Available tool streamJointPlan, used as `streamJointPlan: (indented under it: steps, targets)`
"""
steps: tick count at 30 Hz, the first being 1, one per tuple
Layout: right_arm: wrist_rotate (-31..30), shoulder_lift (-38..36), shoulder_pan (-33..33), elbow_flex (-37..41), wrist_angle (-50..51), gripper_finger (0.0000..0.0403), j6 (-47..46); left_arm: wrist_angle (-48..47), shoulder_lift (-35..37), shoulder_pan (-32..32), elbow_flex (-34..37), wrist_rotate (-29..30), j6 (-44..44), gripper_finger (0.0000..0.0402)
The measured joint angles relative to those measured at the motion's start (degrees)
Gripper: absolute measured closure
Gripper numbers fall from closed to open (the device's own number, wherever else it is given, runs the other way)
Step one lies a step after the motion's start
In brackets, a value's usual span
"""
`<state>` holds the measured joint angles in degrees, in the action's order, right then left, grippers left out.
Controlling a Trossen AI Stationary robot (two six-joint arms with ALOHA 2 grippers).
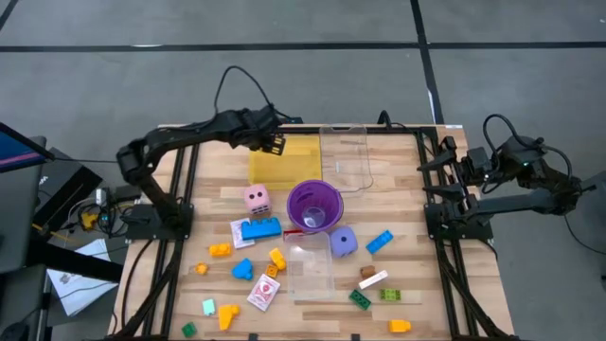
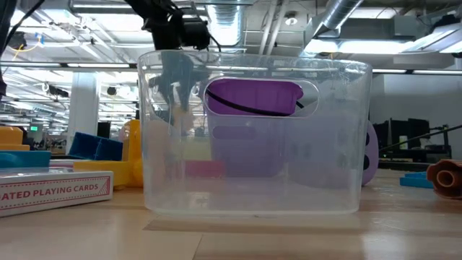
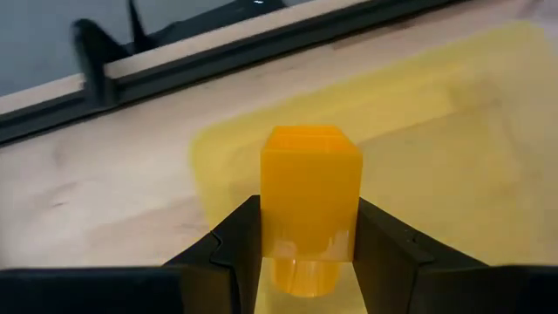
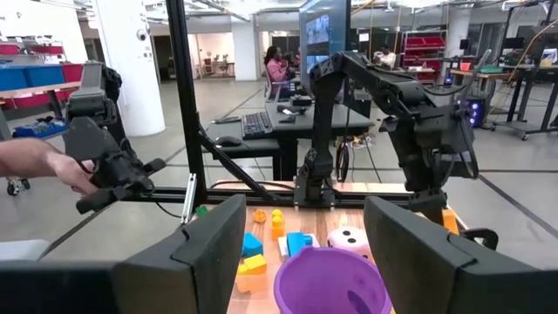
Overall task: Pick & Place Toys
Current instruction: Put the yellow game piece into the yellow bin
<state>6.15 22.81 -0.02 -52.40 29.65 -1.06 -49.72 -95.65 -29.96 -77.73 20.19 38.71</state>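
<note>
Left gripper [image 3: 309,253] clamps your rigid orange plastic brick [image 3: 310,196] by its flat sides over the yellow translucent tray [image 3: 453,166]; light, slick.

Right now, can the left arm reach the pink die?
Probably not yet: the left gripper is shut on an orange brick above the yellow tray. The pink die lies uncovered nearby.

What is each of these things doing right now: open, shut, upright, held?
left gripper: shut on an orange brick, over the yellow tray.
right gripper: open, holding nothing, at the table's right edge.
purple cup: upright, mouth up.
pink die: lying on the table, untouched.
</note>
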Motion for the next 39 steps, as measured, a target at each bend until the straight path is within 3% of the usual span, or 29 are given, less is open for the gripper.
streamJointPlan:
  steps: [14, 27, 39]
  targets:
    - [0.00, 0.00, 0.00, 0.00, 1.26, 0.0175, 0.02, 1.61, -0.20, -2.71, 5.34, -0.52, 3.57, 0.0266]
    - [0.02, 0.00, -0.02, 0.00, 1.22, 0.0175, 0.04, 4.36, -0.37, -3.92, 5.51, -1.76, 3.81, 0.0266]
    - [0.00, 0.00, -0.02, 0.00, 1.22, 0.0175, 0.07, 5.69, -5.34, -3.97, 5.53, -4.09, 3.77, 0.0266]
